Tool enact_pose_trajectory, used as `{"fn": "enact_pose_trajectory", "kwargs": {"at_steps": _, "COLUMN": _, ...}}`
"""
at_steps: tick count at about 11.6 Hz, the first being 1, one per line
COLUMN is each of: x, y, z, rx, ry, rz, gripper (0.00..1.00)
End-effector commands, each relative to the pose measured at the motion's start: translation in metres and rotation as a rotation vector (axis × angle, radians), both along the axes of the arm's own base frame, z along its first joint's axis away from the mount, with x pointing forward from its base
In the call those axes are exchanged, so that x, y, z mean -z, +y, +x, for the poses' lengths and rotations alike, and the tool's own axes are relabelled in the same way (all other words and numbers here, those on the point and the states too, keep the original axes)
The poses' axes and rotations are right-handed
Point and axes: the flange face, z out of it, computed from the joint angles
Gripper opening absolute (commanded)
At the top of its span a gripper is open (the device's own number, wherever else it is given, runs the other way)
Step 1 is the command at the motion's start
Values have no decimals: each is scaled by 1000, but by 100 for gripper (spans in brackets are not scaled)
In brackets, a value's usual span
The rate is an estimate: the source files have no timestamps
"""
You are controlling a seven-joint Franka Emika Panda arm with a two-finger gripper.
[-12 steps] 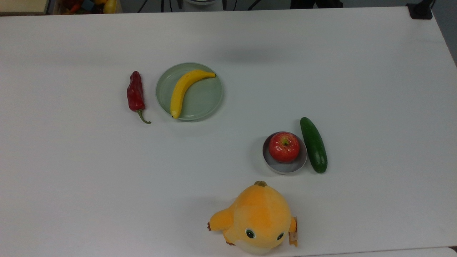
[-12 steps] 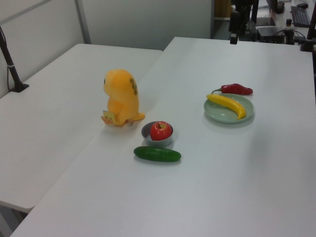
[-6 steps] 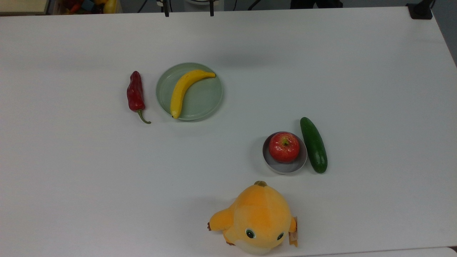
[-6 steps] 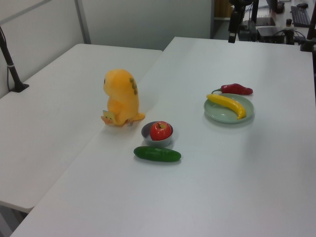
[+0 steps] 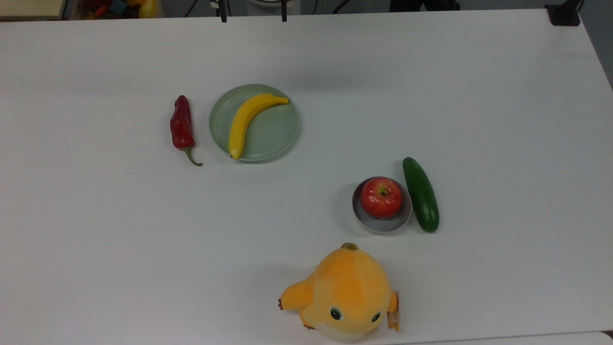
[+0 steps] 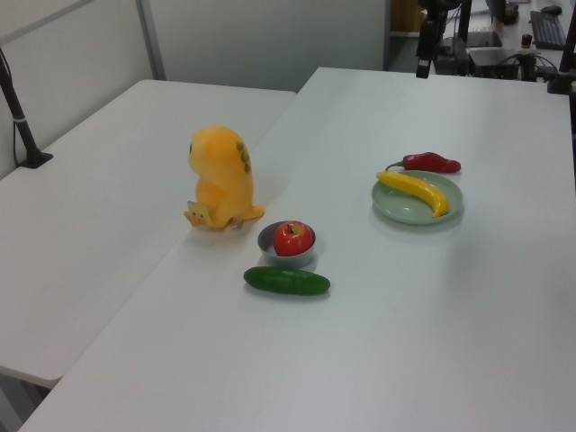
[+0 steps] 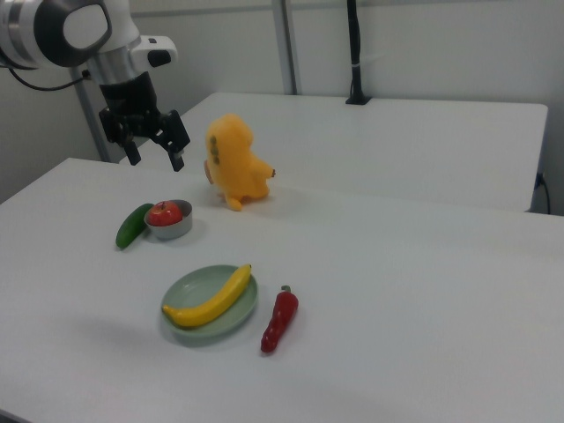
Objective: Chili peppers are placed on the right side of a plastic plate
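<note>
The dark-red chili pepper (image 5: 182, 124) lies on the table just off the top view's left of the sage-green plastic plate (image 5: 278, 136), a narrow gap apart, green stem toward the plush toy. In the right view the chili pepper (image 7: 279, 322) is at the plate's (image 7: 198, 282) right. A yellow banana (image 5: 249, 122) lies on the plate. My gripper (image 7: 154, 159) hangs open and empty high above the table. In the top view the gripper (image 5: 253, 17) shows at the upper edge, beyond the plate.
A red apple (image 5: 381, 197) sits in a small grey dish (image 5: 383, 225) with a dark green cucumber (image 5: 421, 194) beside it. An orange plush toy (image 5: 345, 292) stands near the table's front edge. A second table (image 6: 108, 180) adjoins in the left view.
The gripper's fingers have come into the top view's upper edge over the last second and then stayed still. The chili pepper, plate and other objects have not moved.
</note>
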Motion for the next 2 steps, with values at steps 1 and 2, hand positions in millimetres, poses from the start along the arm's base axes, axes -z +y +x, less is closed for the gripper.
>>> {"fn": "enact_pose_trajectory", "kwargs": {"at_steps": 1, "x": -2, "y": 0, "z": -5, "rx": 12, "ry": -13, "rz": 9, "gripper": 100}}
{"fn": "enact_pose_trajectory", "kwargs": {"at_steps": 2, "x": -1, "y": 0, "z": -5, "rx": 12, "ry": -10, "rz": 9, "gripper": 100}}
